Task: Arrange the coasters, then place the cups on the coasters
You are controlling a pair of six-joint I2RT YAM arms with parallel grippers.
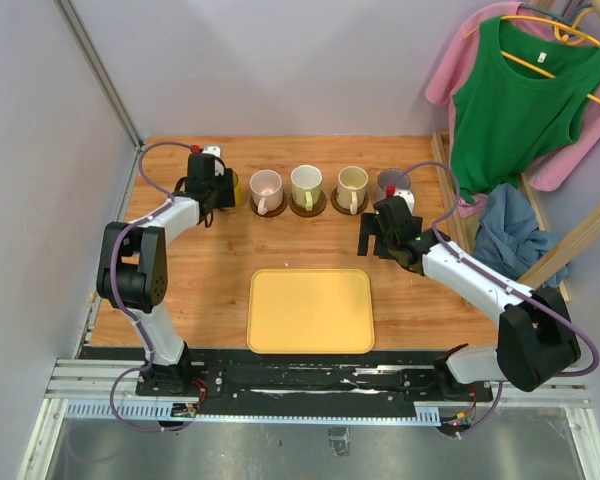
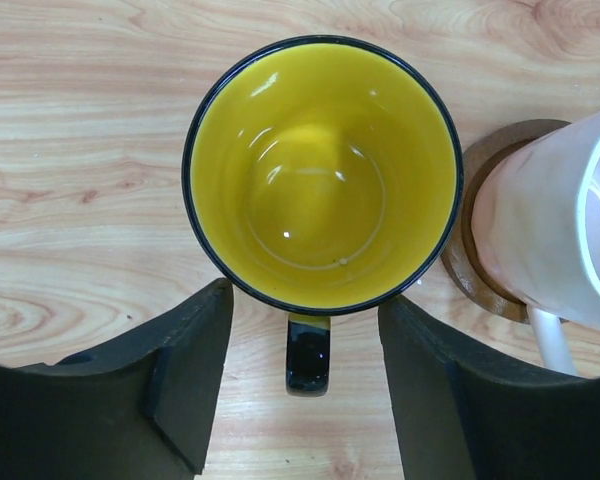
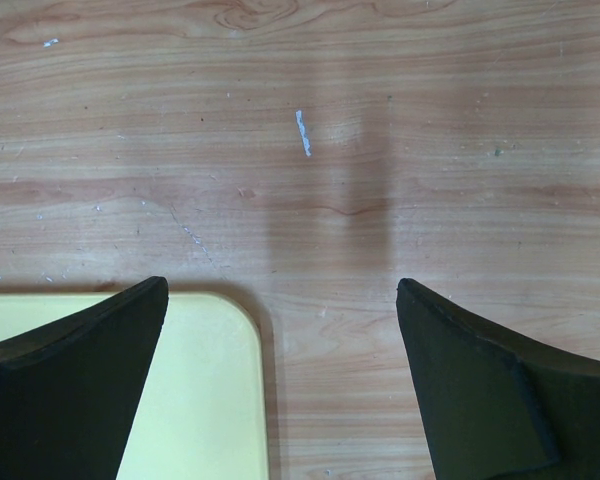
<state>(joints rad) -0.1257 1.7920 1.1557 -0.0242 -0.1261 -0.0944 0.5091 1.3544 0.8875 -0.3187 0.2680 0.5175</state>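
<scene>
Five cups stand in a row at the back of the table. The pink cup [image 1: 266, 186], the green-white cup [image 1: 306, 184] and the cream cup [image 1: 352, 183] each sit on a brown coaster [image 1: 308, 206]. The grey-purple cup [image 1: 391, 182] is at the right end. The yellow cup [image 2: 322, 172] stands upright at the left end, and its own rim hides what is under it. My left gripper [image 2: 305, 296] is open, its fingers either side of the cup's black handle [image 2: 308, 355] without touching it. The pink cup [image 2: 550, 225] rests on a coaster [image 2: 467, 262]. My right gripper [image 3: 280, 285] is open and empty above bare wood.
A yellow rectangular tray [image 1: 310, 311] lies at the table's front centre; its corner [image 3: 195, 390] shows under my right gripper. A green top [image 1: 515, 100] and a pink shirt hang on a wooden rack at the right edge, and a blue cloth lies crumpled below them. Walls enclose the left and back.
</scene>
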